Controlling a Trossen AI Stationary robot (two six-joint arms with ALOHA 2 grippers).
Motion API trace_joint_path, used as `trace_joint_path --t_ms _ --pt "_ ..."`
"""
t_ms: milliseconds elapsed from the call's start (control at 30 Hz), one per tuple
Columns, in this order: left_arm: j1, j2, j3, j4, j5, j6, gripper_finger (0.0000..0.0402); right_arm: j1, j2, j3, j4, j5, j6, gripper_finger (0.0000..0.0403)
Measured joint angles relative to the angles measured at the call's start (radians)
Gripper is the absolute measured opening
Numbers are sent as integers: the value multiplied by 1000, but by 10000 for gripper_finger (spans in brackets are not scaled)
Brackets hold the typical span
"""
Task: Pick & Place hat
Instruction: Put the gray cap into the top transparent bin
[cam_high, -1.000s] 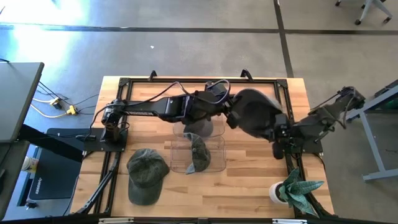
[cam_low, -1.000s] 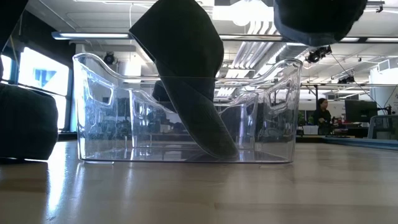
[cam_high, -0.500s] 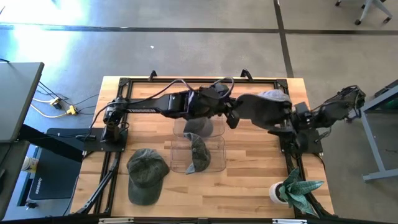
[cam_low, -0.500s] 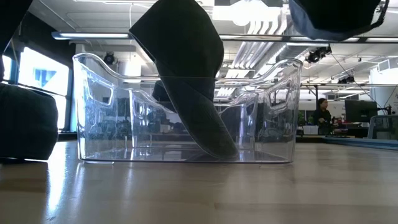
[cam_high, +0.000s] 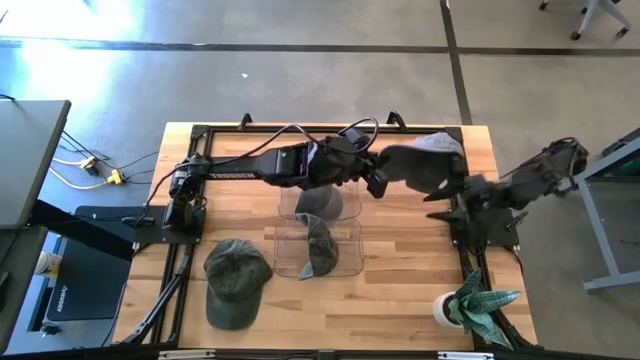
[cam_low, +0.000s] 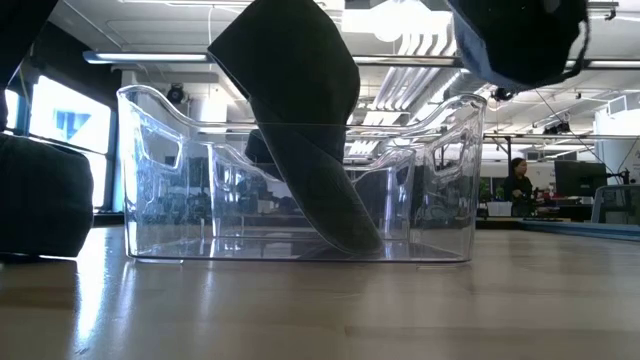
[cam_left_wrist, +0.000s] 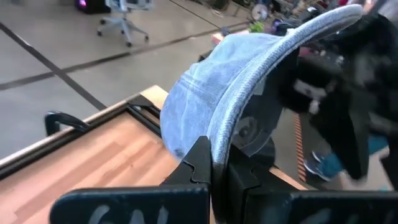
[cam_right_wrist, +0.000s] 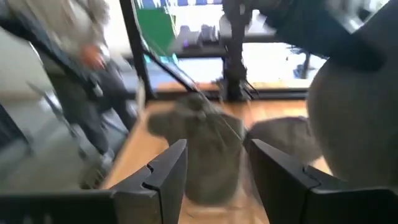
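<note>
Since the left gripper (cam_high: 372, 183) has its fingers pinched fully closed on the brim edge of the pale blue-grey cloth cap (cam_high: 428, 166), the cap hangs in the air over the far right part of the wooden table (cam_high: 400, 290), clear of the surface, to the right of the clear plastic bins (cam_high: 318, 248). Right gripper (cam_high: 462, 195) sits just beside the cap's right side, fingers apart, holding nothing; right wrist view shows an empty gap between them. Handling call: light, soft fabric, crown will flop and fold, so expect swing on any fast move. Brim is the only stiff part and the best hold; the stitched edge gives friction and a flat pinch, as the left wrist view shows. Grabbing crown cloth would bunch and may slip. Not fragile, drop risk is low-cost. A dark green cap and a grey one already sit in the bins, one (cam_high: 312, 244) in the near bin, and another dark green cap (cam_high: 236, 272) lies on the table to their near left.
</note>
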Motion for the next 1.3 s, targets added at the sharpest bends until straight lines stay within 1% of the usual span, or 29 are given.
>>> trace_joint_path --t_ms 100,200,333,400,433,500,567,633,700,767,833,933,967,1033,1133,1200,1233,1300 --pt "0 0 0 2 -21 1 1 -12 68 0 -18 12 -68 170" --pt "0 0 0 2 -21 10 1 -29 139 0 -7 -29 -120 170" --pt "0 0 0 -39 -11 11 1 -39 195 -2 99 -120 -145 162" --pt "1 0 0 -70 -8 -14 1 -33 196 0 155 -133 -126 150" --pt "4 0 0 -84 0 -23 1 -29 194 9 156 -131 -114 144" --pt "12 0 0 -96 44 -32 1 -18 187 46 135 -95 -86 134" --pt "28 -1 0 -104 121 -63 1 -4 175 108 80 -31 -61 129" --pt "42 -1 0 -104 192 -80 0 7 166 190 -16 47 -31 131" --pt "50 15 3 -94 233 -84 0 10 168 283 -159 136 19 136" --pt "56 30 2 -105 252 -96 0 8 172 369 -300 206 63 145" --pt "59 37 -3 -141 273 -106 0 -8 178 437 -419 248 103 160" --pt "60 47 4 -132 299 -107 0 -44 195 495 -504 279 108 188" --pt "60 54 6 -125 300 -109 0 -55 201 499 -510 267 87 196" --pt "59 65 1 -162 308 -110 0 -78 216 489 -507 209 55 205" --pt "59 77 -3 -158 343 -112 0 -125 253 444 -516 189 60 208" --pt "59 86 4 -134 350 -113 0 -157 281 406 -517 144 58 208" --pt "59 87 4 -149 352 -113 0 -173 298 386 -510 118 56 208" --pt "59 94 0 -160 360 -112 0 -213 331 352 -519 105 77 208"
